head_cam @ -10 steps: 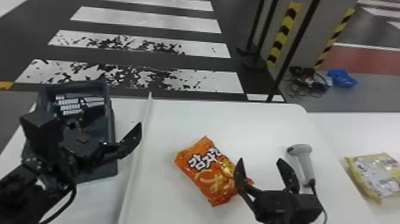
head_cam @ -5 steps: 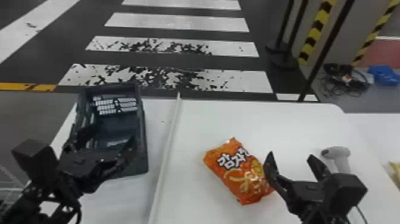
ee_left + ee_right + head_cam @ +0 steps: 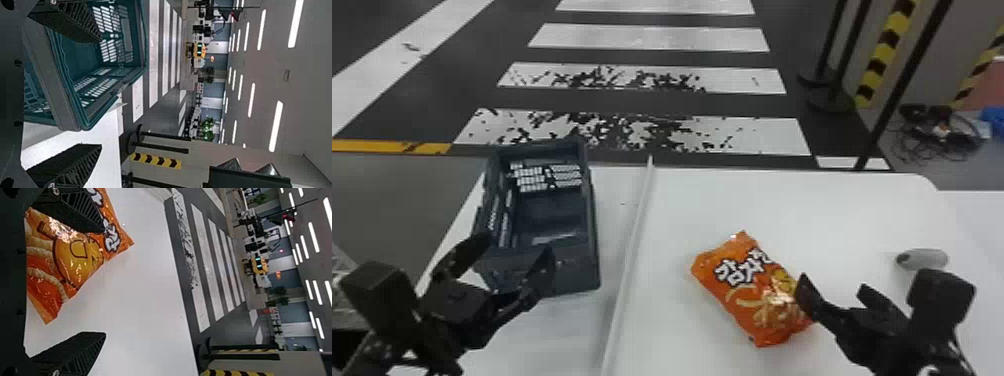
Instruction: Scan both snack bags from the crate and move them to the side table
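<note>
An orange snack bag (image 3: pixel 752 290) lies flat on the white table, right of the divider strip. My right gripper (image 3: pixel 832 292) stands open at the bag's right end, its left finger overlapping that edge in the head view. In the right wrist view the bag (image 3: pixel 74 258) is beside one finger of the open right gripper (image 3: pixel 100 282), with part of it showing in the gap between the fingers. My left gripper (image 3: pixel 514 250) is open at the near end of the dark crate (image 3: pixel 547 265). The left wrist view has the crate (image 3: pixel 105 66) beyond the open left gripper (image 3: pixel 98 94). A grey scanner (image 3: pixel 927 259) rests behind the right gripper.
A raised white strip (image 3: pixel 627 265) divides the table between crate and bag. Another white surface (image 3: pixel 982 220) adjoins at the right. Black posts (image 3: pixel 907 85) and coiled cables (image 3: pixel 937 132) are on the floor past the table.
The head view has swung left, so the table's things appear farther right and the second, yellow bag has left the picture. Relative to the crate, the left gripper sits clearly farther left.
</note>
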Available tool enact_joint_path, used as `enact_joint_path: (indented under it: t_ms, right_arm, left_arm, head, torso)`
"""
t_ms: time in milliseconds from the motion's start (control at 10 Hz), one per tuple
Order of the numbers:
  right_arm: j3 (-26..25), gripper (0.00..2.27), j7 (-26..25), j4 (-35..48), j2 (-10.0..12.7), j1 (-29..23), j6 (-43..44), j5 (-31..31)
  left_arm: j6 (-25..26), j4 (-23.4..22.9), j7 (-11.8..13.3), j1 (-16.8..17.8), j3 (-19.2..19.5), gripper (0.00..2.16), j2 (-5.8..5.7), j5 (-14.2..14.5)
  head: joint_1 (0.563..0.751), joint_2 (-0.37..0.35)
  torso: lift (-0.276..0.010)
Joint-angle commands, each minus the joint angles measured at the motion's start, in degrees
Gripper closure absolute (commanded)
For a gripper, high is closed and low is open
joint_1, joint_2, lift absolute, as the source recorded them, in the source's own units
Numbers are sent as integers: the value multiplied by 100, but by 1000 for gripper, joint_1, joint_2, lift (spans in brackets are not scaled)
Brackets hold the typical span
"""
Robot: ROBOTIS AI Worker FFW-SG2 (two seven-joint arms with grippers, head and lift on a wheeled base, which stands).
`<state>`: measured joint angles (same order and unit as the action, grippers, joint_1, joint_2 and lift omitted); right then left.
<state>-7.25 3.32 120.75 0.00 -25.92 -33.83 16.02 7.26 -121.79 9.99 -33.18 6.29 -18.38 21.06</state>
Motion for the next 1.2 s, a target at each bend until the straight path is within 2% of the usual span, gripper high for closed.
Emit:
enact_joint_path:
  t_ms: [0,100,200,500,700,1100]
  right_arm:
    - [-418,53,46,27,5,201,-884,613]
    - [-910,53,204,-25,5,403,-1658,1395]
    - [-1270,53,301,-96,5,553,-2115,1878]
    - [-1903,53,494,-500,5,878,-3082,2810]
    - [-2053,56,652,-939,5,1115,-3398,3109]
    - [-2044,56,731,-1467,5,1431,-3451,3153]
  left_arm:
    - [-9,-11,3,-101,118,39,1,109]
    - [-9,-11,3,-119,136,39,1,126]
    - [-9,-11,12,-119,136,39,1,126]
    - [9,7,30,-110,83,39,28,126]
    - [9,42,30,-101,57,39,28,126]
    - [26,68,39,-101,39,39,10,126]
  head:
    - [695,21]
    - [695,22]
    - [695,25]
    - [695,15]
    - [695,21]
    - [695,40]
  torso:
    - [-99]
    - [-99]
    - [-99]
    - [-99]
    - [-99]
    - [-99]
